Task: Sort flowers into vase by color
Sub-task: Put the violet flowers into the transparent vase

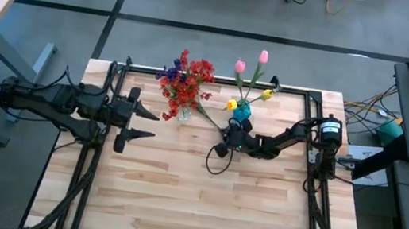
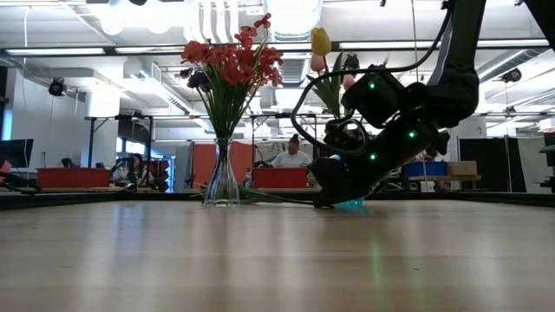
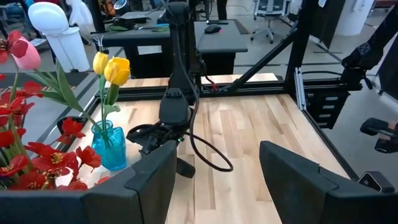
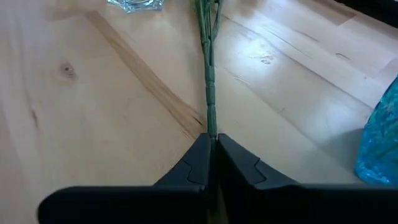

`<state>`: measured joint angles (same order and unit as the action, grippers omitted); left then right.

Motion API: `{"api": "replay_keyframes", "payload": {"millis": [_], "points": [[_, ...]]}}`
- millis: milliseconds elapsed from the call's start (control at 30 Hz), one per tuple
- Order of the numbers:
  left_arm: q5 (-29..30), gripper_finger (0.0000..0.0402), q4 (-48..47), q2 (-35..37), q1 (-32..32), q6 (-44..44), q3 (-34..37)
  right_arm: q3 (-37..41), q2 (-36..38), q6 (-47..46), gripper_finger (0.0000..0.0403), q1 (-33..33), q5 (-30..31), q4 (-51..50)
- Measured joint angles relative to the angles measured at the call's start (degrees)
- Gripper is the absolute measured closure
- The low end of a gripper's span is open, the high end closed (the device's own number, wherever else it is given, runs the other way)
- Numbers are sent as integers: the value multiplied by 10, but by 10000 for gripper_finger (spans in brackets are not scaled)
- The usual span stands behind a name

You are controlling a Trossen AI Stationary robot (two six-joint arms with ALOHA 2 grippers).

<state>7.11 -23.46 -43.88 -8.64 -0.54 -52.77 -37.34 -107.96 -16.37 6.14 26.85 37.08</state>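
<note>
A clear glass vase (image 1: 183, 114) holds red and purple flowers (image 1: 185, 80). To its right, a blue vase (image 1: 242, 112) holds pink and yellow tulip buds (image 1: 241, 66). A thin green stem (image 1: 208, 116) lies on the table between the two vases. Its flower end points toward the clear vase, and I cannot make out its head. My right gripper (image 1: 223, 136) is low at the stem's near end and shut on it. My left gripper (image 1: 153, 123) hovers open to the left of the clear vase and holds nothing. My right gripper pinches the green stem near its free end (image 4: 211, 127) between its two fingertips. The fingers slant down from the table's right side and lie roughly along the stem. The rest of the stem (image 4: 209, 68) lies flat on the table and runs toward the clear vase's base (image 4: 134, 5).
A black cable loop (image 1: 215, 161) hangs from my right arm over the table's middle. Black frame rails (image 1: 317, 114) run along the left, right and far sides. The near half of the wooden table (image 1: 191, 209) is bare.
</note>
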Motion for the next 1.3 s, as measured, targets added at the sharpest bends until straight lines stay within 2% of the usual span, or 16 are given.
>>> {"api": "replay_keyframes", "payload": {"millis": [233,567,767,1033,1300], "points": [[0,187,-2,0,0,0,0,0,1,-33,389,-20,16,-16],[0,187,-3,0,0,0,0,1,27,-68,390,-48,38,-89],[0,187,-7,0,0,0,0,2,73,-113,390,-78,35,-189],[4,187,-11,0,0,2,0,4,163,-218,390,-129,36,-381],[5,187,-11,-1,0,2,0,3,245,-330,390,-199,25,-477]]}}
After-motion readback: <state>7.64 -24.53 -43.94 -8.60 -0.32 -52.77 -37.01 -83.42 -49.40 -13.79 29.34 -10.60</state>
